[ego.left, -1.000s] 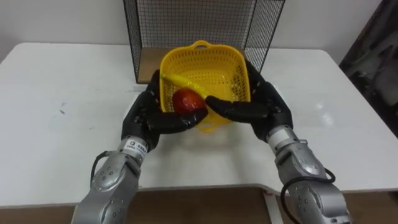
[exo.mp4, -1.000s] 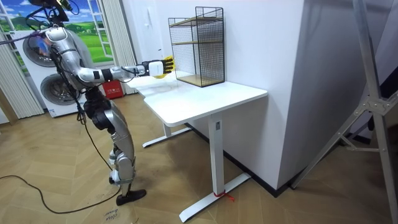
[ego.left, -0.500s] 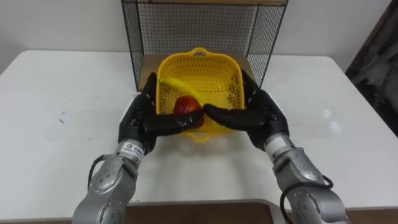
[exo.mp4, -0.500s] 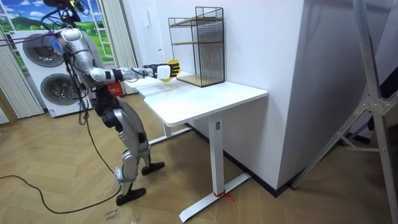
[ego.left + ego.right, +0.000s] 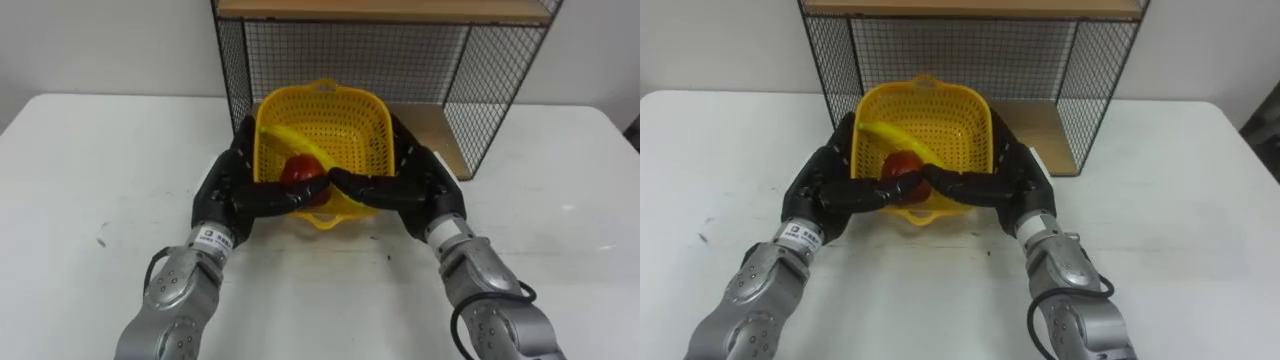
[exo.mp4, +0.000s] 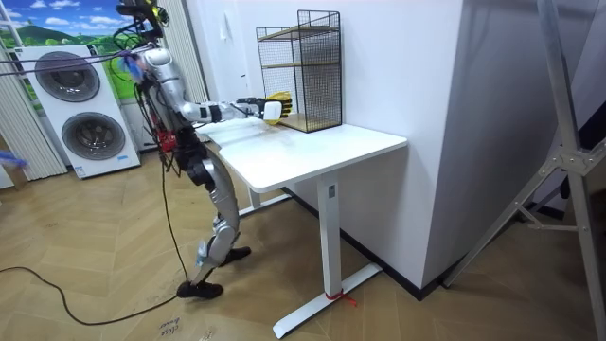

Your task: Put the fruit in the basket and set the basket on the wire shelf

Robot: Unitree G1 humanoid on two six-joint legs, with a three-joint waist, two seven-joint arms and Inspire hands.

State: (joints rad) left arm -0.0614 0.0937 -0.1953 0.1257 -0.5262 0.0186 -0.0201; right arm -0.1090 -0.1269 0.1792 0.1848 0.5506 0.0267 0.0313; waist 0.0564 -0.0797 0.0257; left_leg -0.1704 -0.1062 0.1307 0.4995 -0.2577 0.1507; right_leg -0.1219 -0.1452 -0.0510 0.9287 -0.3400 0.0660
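yellow basket (image 5: 330, 125) with fruit held before the wire shelf (image 5: 350, 50)

the yellow basket is clasped from both sides: the left hand (image 5: 235, 190) is set against its left wall and the right hand (image 5: 415, 185) against its right wall, with the thumb (image 5: 275, 197) of each laid across the near rim. inside it a red fruit (image 5: 300, 170) is seen at the near wall, and a banana (image 5: 290, 140) is laid slantwise above it. the basket is tipped toward the robot, just before the open lower level of the wire shelf, which is carried by the white counter (image 5: 100, 150). in the room view the robot is seen standing at the counter's end, arms stretched out.
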